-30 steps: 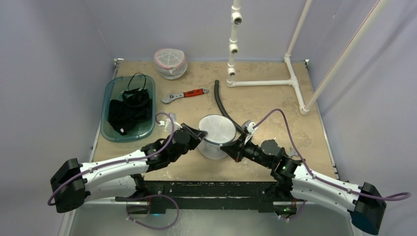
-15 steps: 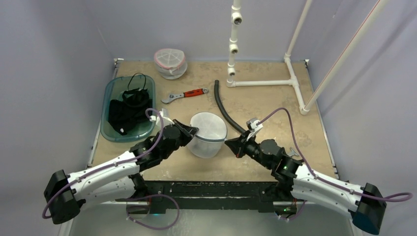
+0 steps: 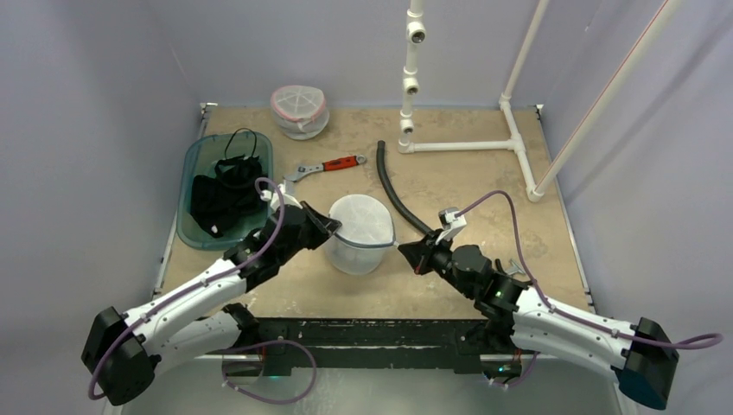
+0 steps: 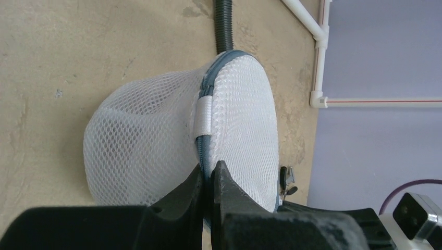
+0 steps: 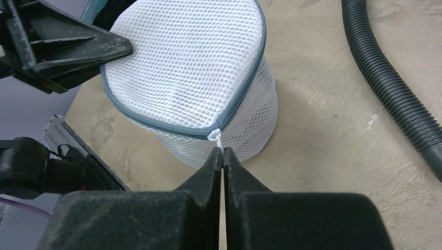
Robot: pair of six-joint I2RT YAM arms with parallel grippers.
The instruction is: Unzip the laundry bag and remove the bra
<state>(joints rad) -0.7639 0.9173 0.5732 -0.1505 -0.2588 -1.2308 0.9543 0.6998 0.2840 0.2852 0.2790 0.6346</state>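
Laundry bag (image 3: 361, 226) sits upright in the middle of the table (image 3: 553, 233), right between your two arms, with the black hose (image 3: 393, 194) just behind it. Your left gripper (image 4: 208, 174) is clamped down on the grey zipper seam (image 4: 206, 91) at the bag's rim. Your right gripper (image 5: 223, 153) is pinched tight on the little white zipper pull (image 5: 215, 136) on the opposite side.

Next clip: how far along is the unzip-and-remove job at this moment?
Done: both grips are set. The left hand pinches the laundry bag at its grey zipper seam; the right hand is shut on the white zipper pull. In hand: the unzipping, not yet begun. Left: the seam looks closed, nothing is out.
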